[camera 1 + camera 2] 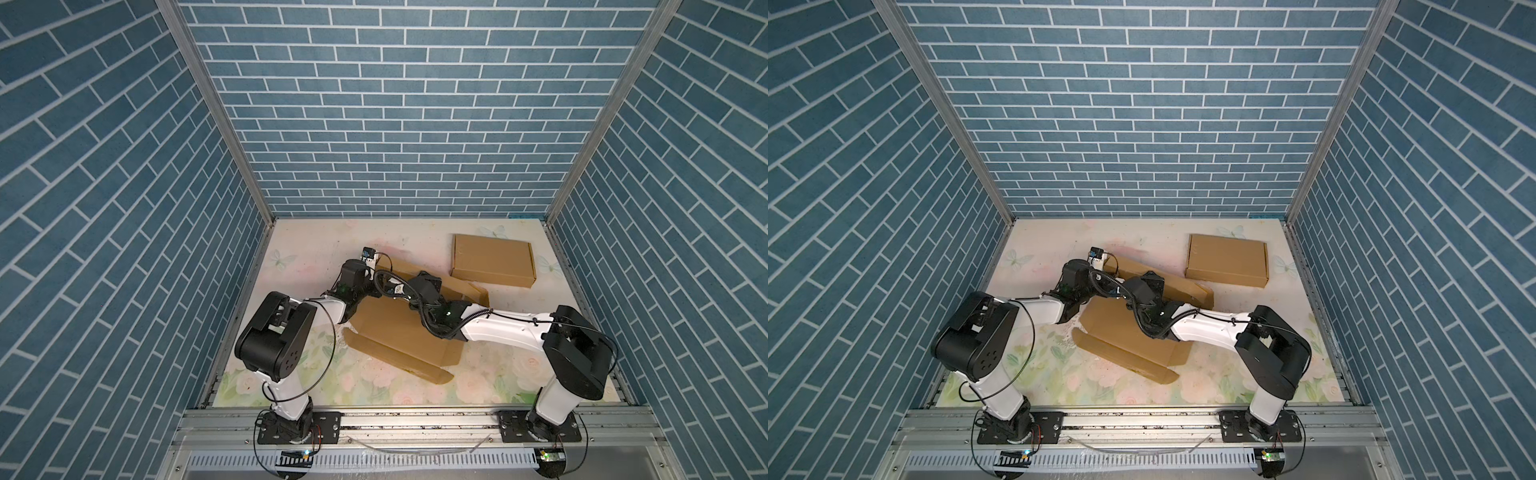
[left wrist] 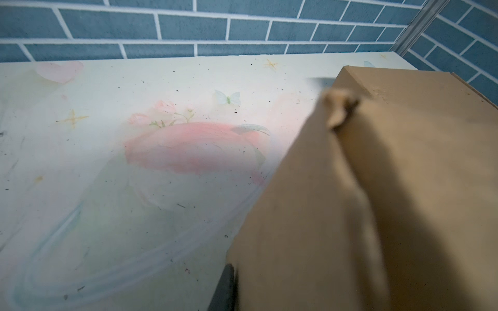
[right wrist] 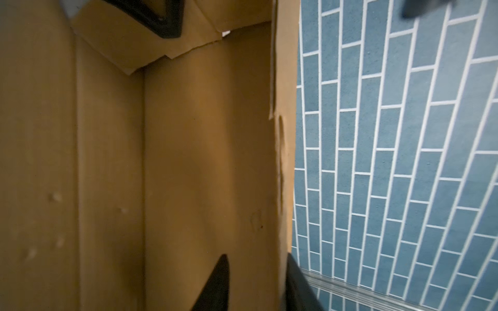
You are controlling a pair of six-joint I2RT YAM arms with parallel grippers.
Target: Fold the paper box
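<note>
Counted two cardboard boxes in both top views: one closed box point(image 1: 492, 259) and one unfolded box point(image 1: 399, 328). Tallied two robot arms, left arm point(image 1: 324, 309) and right arm point(image 1: 507, 332), on two black base plates point(image 1: 299, 428). Logged one floral table point(image 1: 316, 241), three blue brick walls point(image 1: 415, 104), two aluminium corner posts point(image 1: 216, 112), one front rail point(image 1: 415, 419). Noted two small lit boards point(image 1: 305, 453). Picked out two dark fingers point(image 3: 215, 285) in the right wrist view, a single dark finger point(image 2: 225, 288) in the left wrist view.
</note>
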